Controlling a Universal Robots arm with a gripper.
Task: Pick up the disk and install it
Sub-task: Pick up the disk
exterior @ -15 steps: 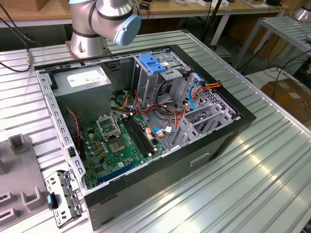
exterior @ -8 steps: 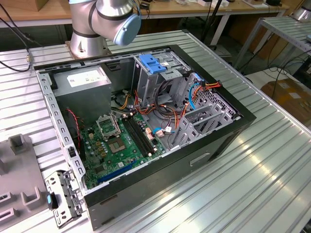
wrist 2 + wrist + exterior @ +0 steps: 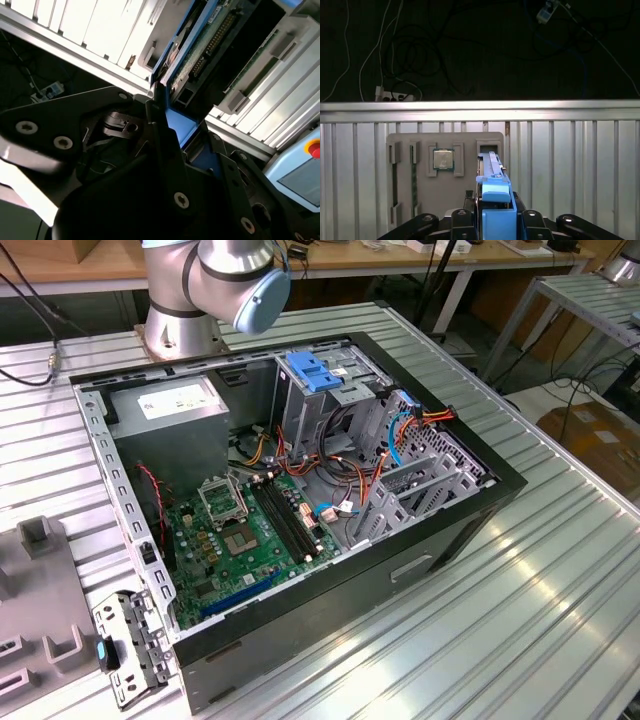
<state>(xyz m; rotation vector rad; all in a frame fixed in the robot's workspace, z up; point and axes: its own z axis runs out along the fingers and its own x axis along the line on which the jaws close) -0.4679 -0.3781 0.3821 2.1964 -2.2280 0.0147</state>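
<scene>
Over the grey fixture tray [image 3: 445,200] on the ribbed metal desk [image 3: 580,165], the pincer [image 3: 496,220] is clamped on the disk [image 3: 493,172], which stands on edge in its grip with the blue side rail [image 3: 497,200] showing in the first wrist view. The second wrist view catches the disk's green circuit board [image 3: 210,40]. A processor chip [image 3: 443,160] sits in a tray pocket just beside the disk. In the exterior view the open computer case [image 3: 350,590] lies mid-desk, the arm's base [image 3: 180,320] at its far side
</scene>
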